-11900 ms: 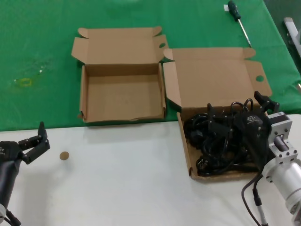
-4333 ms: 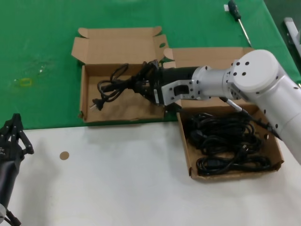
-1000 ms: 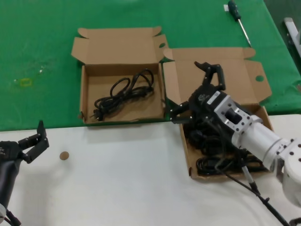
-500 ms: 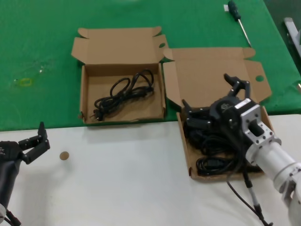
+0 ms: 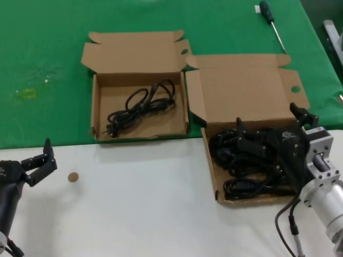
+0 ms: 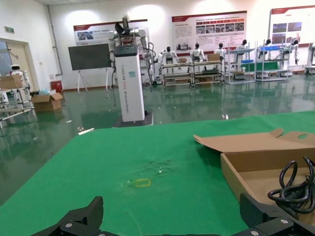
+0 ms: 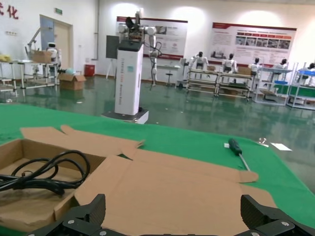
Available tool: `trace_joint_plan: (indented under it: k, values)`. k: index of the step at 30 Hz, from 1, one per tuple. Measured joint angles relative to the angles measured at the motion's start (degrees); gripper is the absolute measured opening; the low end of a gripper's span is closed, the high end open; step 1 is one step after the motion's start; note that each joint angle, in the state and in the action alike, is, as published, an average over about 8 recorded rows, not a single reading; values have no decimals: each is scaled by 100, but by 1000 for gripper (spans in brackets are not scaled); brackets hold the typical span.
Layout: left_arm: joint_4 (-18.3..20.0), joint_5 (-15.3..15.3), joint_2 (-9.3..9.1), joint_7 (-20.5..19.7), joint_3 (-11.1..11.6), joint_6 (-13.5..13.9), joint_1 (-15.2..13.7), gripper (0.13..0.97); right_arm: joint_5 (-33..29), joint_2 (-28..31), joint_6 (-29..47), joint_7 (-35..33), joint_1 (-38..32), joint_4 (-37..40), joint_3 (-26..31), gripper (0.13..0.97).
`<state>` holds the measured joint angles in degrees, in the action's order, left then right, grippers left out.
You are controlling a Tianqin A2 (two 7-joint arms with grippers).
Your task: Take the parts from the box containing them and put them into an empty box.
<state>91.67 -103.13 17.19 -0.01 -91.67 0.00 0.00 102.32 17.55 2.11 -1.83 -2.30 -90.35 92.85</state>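
The larger box [image 5: 210,170] on the right holds several coiled black cords [image 5: 241,160]; its lid [image 5: 241,91] lies open behind. My right gripper [image 5: 270,124] is open just above those cords, at the box's far right part, and holds nothing. In the right wrist view its open gripper [image 7: 172,219] faces the lid [image 7: 167,191]. The smaller box [image 5: 95,107] on the left holds one cord [image 5: 142,104], which also shows in the left wrist view [image 6: 295,189] and the right wrist view [image 7: 44,177]. My left gripper [image 5: 44,159] is open and idle at the near left.
A green-handled screwdriver [image 5: 270,21] lies on the green cloth at the far right, also in the right wrist view [image 7: 236,147]. A small brown disc [image 5: 73,176] sits on the white table near my left gripper. A metal piece [image 5: 332,32] is at the right edge.
My right gripper, which had left one cord in the smaller box, has drawn back to the right and nearer over the cords in the larger box, still open. The left arm has not moved.
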Motion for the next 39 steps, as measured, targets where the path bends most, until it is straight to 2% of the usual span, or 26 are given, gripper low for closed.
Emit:
trace_joint_plan:
  k: [39]
  values:
    - [0,0,0,1,0,0,0,966,24,-11,-63,55,68,-39,-35,966]
